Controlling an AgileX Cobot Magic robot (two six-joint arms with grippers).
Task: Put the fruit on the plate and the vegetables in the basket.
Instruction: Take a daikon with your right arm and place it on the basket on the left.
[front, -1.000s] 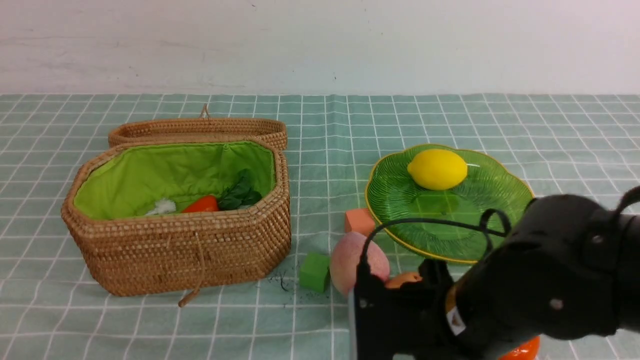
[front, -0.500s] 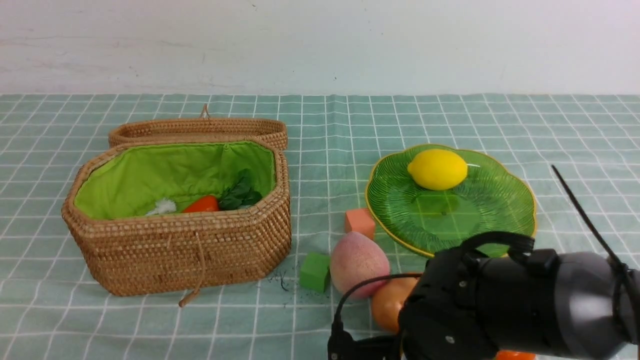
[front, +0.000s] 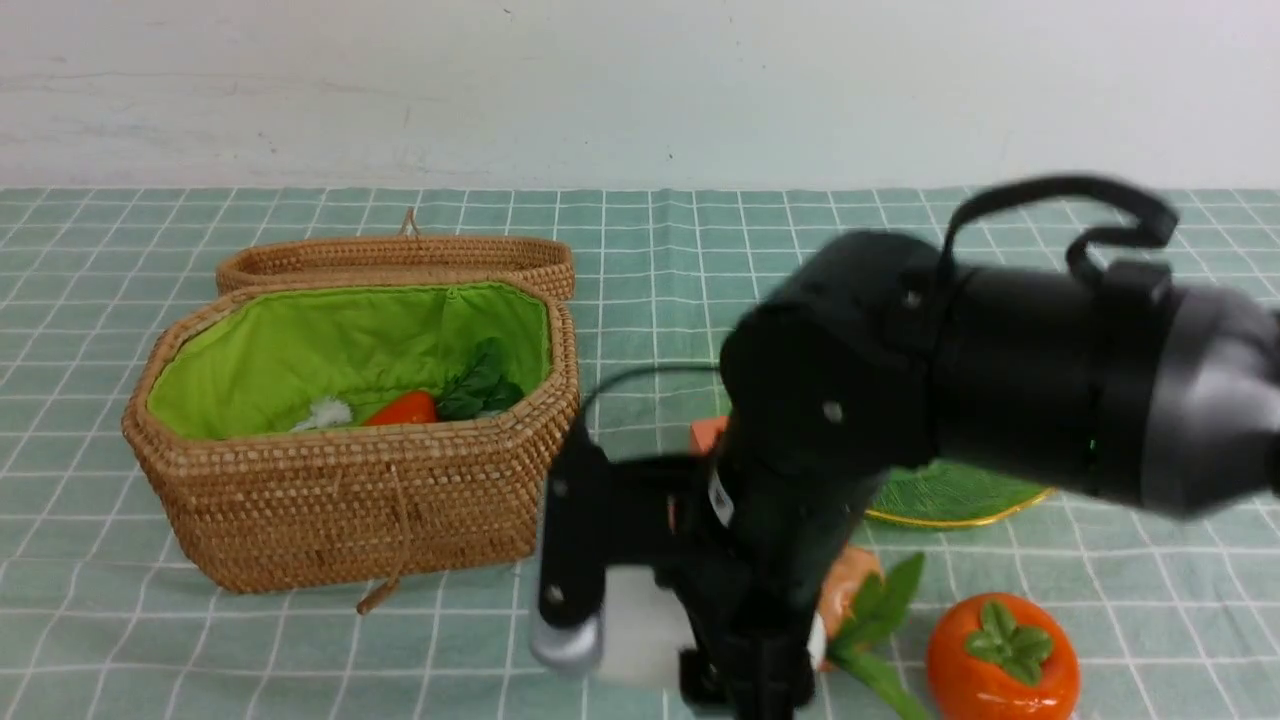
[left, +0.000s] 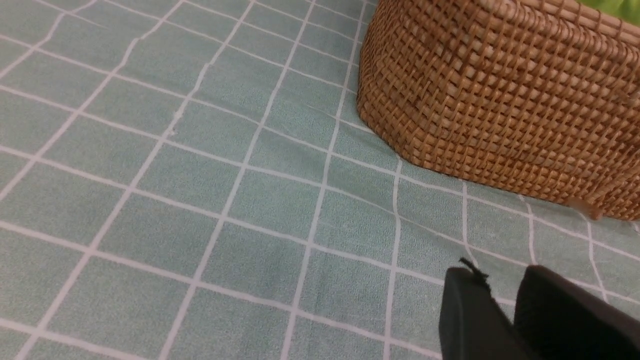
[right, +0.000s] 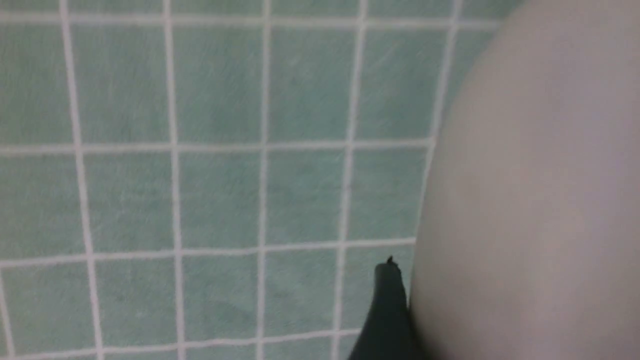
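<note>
Lifting white radish, unseen before, R jaws gripping it; L jaws narrow.

basket: woven wicker, rough, matt
lining: green cloth, slight sheen
tablecloth: checked cloth, fine weave, matt
plate: translucent green, ribbed, glossy, gold rim
persimmon: smooth, glossy
radish: smooth, matt, off-white
right arm: black casing, smooth, dull sheen
wall: white, matt, scuffed
</note>
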